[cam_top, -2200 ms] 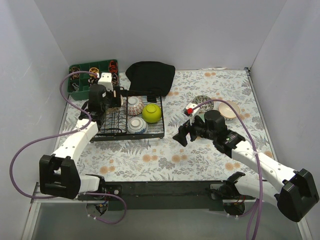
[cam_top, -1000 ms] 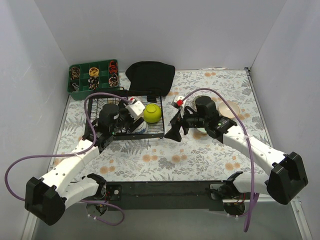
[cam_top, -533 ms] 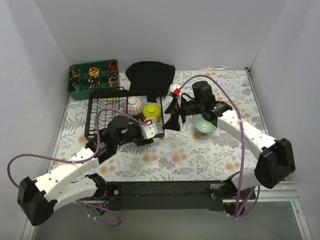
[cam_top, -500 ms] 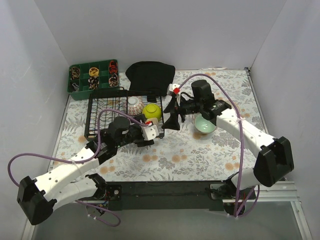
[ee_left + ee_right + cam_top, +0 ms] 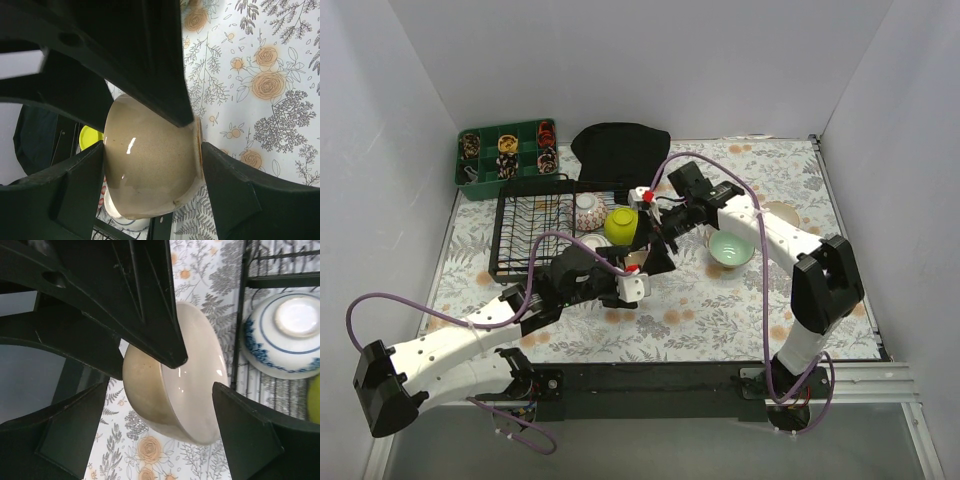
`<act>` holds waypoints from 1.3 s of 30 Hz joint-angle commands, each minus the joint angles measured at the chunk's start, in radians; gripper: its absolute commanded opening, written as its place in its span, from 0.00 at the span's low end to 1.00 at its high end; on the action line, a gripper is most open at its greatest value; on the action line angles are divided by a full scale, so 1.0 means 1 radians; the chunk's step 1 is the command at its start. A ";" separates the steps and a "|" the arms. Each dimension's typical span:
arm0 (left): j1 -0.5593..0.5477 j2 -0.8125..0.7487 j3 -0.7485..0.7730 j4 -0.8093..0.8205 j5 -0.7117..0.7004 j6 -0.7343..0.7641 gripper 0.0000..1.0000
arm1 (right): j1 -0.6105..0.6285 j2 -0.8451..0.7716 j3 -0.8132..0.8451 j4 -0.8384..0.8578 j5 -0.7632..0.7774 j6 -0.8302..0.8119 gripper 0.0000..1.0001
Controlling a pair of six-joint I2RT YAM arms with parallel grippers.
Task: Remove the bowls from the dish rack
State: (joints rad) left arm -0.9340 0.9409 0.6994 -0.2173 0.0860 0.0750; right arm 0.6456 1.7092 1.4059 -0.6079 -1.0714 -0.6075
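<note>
1 beige bowl (image 5: 150, 165), glazed: likely slippery, breakable; best held across rim. Left tool (image 5: 152, 150) pinching its sides; right tool (image 5: 160, 387) spread near it.

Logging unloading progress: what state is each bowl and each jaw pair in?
Beige glazed ceramic bowl: gripped in left jaws, tilted.
Lime-green round bowl: in black wire rack.
Blue-patterned white bowl: upside down in rack.
Pale mint bowl: upright on table.
Right jaws: open.
</note>
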 commanded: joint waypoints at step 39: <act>0.168 -0.097 -0.080 0.375 -0.037 -0.314 0.98 | -0.011 -0.433 -0.215 0.082 1.174 0.425 0.01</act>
State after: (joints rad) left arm -0.8272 0.8406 0.6029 0.0986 0.0589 -0.1249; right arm 0.6483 1.3846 1.2285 -0.6682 -0.2798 -0.3611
